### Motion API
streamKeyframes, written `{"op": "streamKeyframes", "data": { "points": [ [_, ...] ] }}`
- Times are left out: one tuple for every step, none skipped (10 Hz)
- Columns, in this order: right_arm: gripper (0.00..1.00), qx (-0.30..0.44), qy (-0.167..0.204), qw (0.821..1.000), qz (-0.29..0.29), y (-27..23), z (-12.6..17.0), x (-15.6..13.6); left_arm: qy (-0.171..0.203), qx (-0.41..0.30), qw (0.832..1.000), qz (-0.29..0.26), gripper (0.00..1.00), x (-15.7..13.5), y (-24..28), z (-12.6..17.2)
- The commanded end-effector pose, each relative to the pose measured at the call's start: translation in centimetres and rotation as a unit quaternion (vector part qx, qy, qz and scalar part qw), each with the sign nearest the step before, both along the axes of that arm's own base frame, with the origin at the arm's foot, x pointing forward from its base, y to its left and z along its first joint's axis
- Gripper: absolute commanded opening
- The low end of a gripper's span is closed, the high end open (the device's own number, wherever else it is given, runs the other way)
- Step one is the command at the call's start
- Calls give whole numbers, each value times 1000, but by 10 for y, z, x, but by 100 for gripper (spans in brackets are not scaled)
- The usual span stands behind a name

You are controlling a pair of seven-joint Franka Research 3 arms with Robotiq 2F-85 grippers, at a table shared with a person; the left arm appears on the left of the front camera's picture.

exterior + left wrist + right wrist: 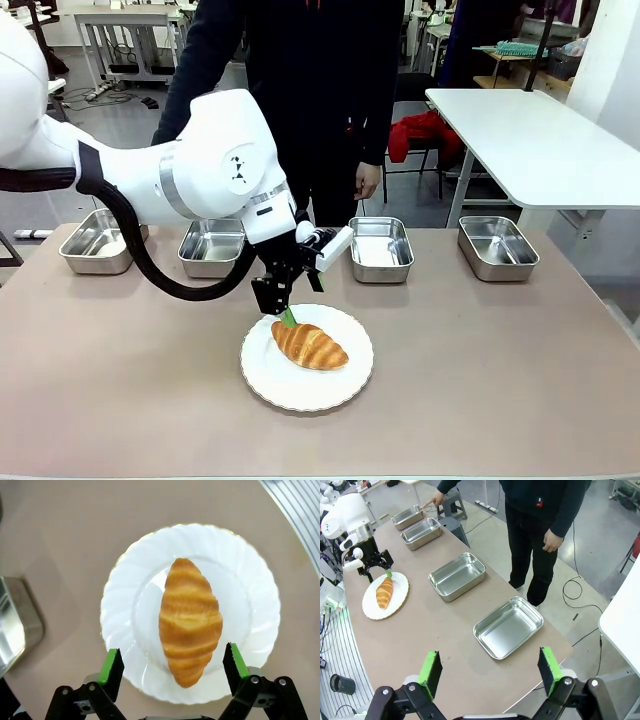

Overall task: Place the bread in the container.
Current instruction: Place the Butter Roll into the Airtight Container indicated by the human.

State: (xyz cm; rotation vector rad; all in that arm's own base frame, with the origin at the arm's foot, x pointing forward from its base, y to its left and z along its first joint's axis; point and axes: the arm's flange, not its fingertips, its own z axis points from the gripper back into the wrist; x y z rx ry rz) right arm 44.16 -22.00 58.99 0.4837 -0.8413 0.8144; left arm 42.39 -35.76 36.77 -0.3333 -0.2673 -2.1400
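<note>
Bread: lay on white plate, mid-bench. Sat just below and between left fingers, spread wide and empty. Ran lengthwise across their closing line. Right fingers: spread, empty, well apart from bread.

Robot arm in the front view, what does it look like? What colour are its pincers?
The left arm is white and rounded, with a grey band around it and a thick black cable looping underneath. Its left pincer is black with two fingers, each lined with a bright green pad. The right pincer looks the same: black with green pads.
</note>
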Motion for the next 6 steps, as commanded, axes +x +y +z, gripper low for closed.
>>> {"op": "streamKeyframes", "data": {
  "points": [
    [100, 3, -5, 1000, 2, 2, 2, 1, -12, 23, 1000, 9, 100, -9, -13, -7],
    [100, 3, -5, 1000, 2, 2, 2, 1, -8, 36, 999, 11, 100, -12, -18, -11],
    [100, 3, -5, 1000, 2, 2, 2, 1, -3, 52, 999, 14, 100, -15, -21, -15],
    [100, 3, -5, 1000, 2, 2, 2, 1, -4, 60, 998, 15, 100, -18, -25, -20],
    [100, 3, -5, 1000, 2, 2, 2, 1, 2, 64, 998, 17, 100, -21, -27, -26],
    [100, 3, -5, 1000, 2, 2, 2, 1, 1, 67, 998, 20, 100, -22, -28, -32]
  ]
}}
